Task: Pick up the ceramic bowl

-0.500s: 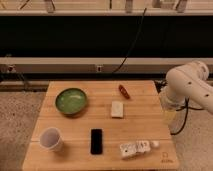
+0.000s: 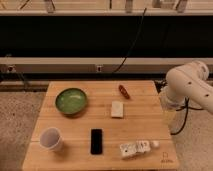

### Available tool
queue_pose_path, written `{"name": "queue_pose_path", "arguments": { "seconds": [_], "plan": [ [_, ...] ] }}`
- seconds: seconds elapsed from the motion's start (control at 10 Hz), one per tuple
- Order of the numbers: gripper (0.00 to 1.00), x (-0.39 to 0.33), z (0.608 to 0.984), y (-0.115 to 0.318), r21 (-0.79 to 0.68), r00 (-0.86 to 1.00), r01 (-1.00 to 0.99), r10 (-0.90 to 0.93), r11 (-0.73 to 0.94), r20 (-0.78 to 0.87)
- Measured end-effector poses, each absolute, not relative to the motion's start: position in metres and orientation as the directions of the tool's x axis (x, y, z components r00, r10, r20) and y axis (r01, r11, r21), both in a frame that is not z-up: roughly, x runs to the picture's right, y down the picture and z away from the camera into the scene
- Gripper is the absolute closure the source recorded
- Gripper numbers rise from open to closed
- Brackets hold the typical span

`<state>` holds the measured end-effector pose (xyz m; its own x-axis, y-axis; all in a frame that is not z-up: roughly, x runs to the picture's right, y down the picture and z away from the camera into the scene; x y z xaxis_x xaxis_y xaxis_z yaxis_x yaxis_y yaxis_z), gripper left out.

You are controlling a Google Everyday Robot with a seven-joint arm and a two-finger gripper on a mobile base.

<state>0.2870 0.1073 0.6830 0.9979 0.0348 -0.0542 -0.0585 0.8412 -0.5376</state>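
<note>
The ceramic bowl [image 2: 71, 100] is round, shallow and glossy green with a darker rim. It sits upright on the far left part of the wooden table [image 2: 145, 127]. My white arm [image 2: 189, 86] hangs off the table's right edge. The gripper [image 2: 170, 116] points down at the arm's lower end, beside the right edge and far to the right of the bowl. It holds nothing that I can see.
A white cup [image 2: 51, 138] stands at the front left. A black phone [image 2: 96, 141] lies front centre and a white packet [image 2: 134, 148] front right. A pale block [image 2: 117, 108] lies mid-table and a small red object [image 2: 124, 91] behind it. A black cable [image 2: 131, 47] hangs against the back wall.
</note>
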Motion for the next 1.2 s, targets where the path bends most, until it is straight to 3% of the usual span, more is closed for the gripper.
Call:
{"name": "queue_pose_path", "arguments": {
  "seconds": [1.2],
  "plan": [
    [0.20,0.275,0.685,0.104,-0.532,0.999,-0.028,0.006,0.846,-0.043]
  ]
}}
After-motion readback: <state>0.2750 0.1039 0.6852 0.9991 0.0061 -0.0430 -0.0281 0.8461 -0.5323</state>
